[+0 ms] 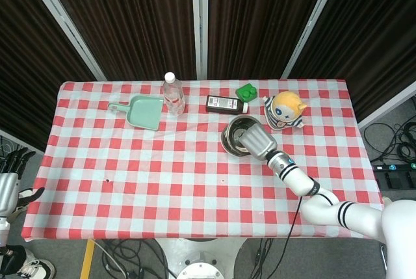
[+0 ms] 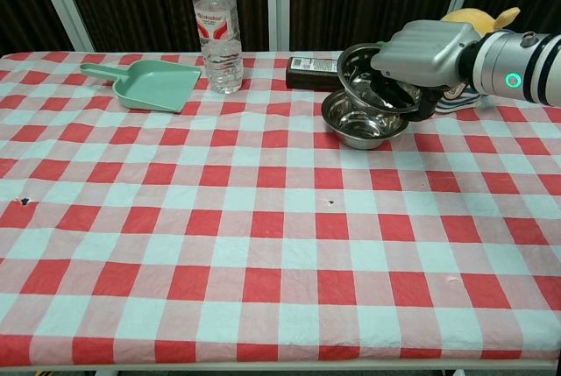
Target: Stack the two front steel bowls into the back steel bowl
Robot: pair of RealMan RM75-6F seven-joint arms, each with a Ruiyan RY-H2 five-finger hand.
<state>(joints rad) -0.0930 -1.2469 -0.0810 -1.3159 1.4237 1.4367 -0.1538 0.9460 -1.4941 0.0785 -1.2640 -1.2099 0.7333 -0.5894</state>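
Note:
A steel bowl (image 2: 361,125) stands on the checked table, right of centre toward the back. My right hand (image 2: 427,48) grips a second steel bowl (image 2: 363,73) by its rim. It holds that bowl tilted just above the standing one, with the lower edge close to or touching it. In the head view the right hand (image 1: 257,141) covers part of both bowls (image 1: 231,140), which overlap there. My left hand (image 1: 8,179) hangs off the table's left edge, fingers apart, holding nothing.
A clear water bottle (image 2: 217,27) and a green dustpan (image 2: 155,83) stand at the back left. A dark bottle (image 2: 310,65) lies right behind the bowls. A green object (image 1: 246,91) and a plush toy (image 1: 284,110) sit at the back right.

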